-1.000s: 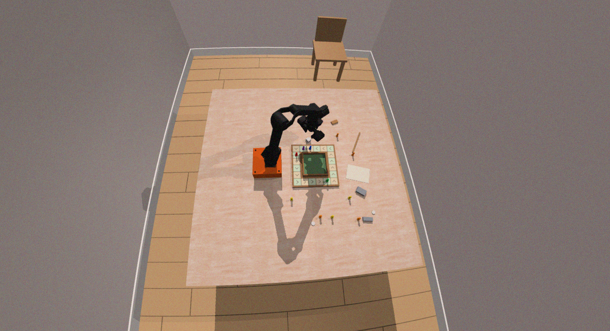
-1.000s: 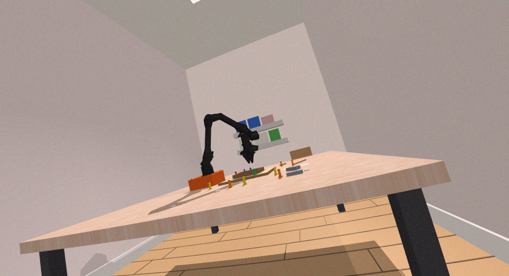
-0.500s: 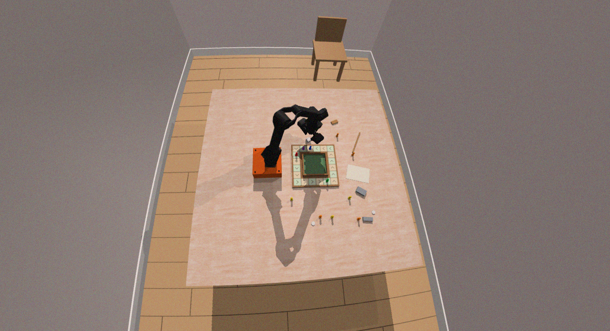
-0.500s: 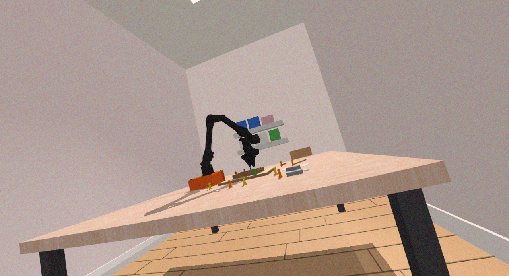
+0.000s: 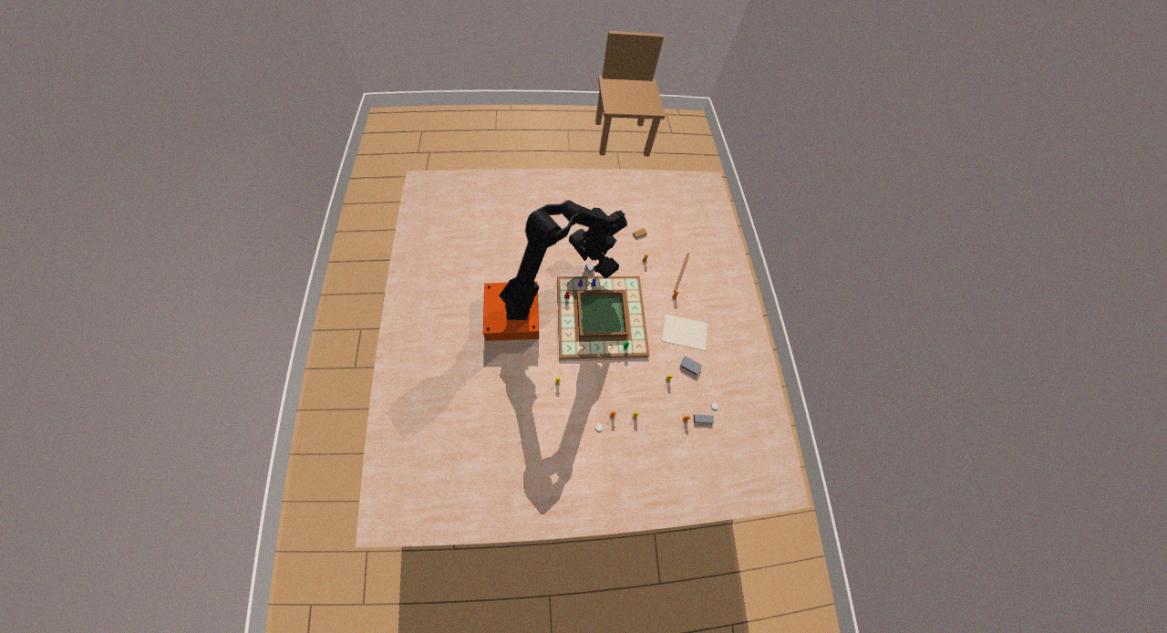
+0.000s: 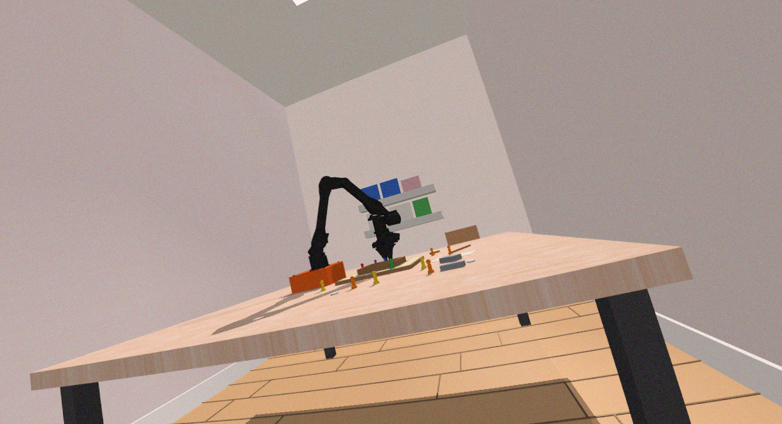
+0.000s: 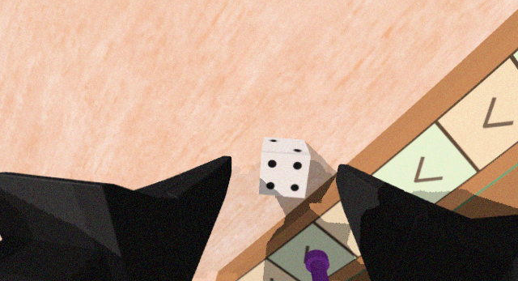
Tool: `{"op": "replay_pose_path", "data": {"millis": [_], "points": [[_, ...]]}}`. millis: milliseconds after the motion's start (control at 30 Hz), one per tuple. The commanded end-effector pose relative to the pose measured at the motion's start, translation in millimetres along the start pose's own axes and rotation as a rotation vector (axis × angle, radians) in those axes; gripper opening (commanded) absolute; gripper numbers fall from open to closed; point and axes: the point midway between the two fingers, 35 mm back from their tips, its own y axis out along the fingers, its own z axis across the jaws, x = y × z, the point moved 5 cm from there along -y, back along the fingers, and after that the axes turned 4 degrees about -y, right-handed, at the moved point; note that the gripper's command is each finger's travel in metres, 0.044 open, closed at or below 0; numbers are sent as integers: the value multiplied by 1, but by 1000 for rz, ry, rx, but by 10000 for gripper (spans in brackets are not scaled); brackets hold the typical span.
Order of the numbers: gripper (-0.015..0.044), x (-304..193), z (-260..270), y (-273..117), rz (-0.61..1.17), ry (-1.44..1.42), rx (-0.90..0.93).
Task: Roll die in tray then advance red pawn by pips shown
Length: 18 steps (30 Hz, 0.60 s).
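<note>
The white die (image 7: 283, 175) (image 5: 590, 266) lies on the table just outside the board's edge. In the wrist view its larger visible face shows four pips. My gripper (image 7: 283, 168) (image 6: 387, 258) is open above the die, with one finger on each side and a gap at both. The red pawn (image 5: 567, 295) (image 6: 361, 265) stands on the left column of the board (image 5: 568, 357). The green-floored tray (image 5: 604, 336) sits in the board's middle and looks empty.
The purple pawn (image 5: 580, 283) (image 7: 316, 262) and blue pawn (image 5: 593, 282) stand on the board's top row, close to the gripper. The green pawn (image 5: 625, 345) (image 6: 391, 263) is at the lower right. Several yellow and orange pawns, grey blocks (image 5: 691, 366) and a pale sheet (image 5: 684, 332) lie around.
</note>
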Motion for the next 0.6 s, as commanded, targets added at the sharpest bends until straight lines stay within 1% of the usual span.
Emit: {"op": "replay_pose_path", "data": {"millis": [0,200,400,567], "points": [[275,-3,0,8,12,4,-3],[275,-3,0,15,11,4,-2],[118,-3,0,15,11,4,-2],[84,-3,0,15,11,4,-2]]}}
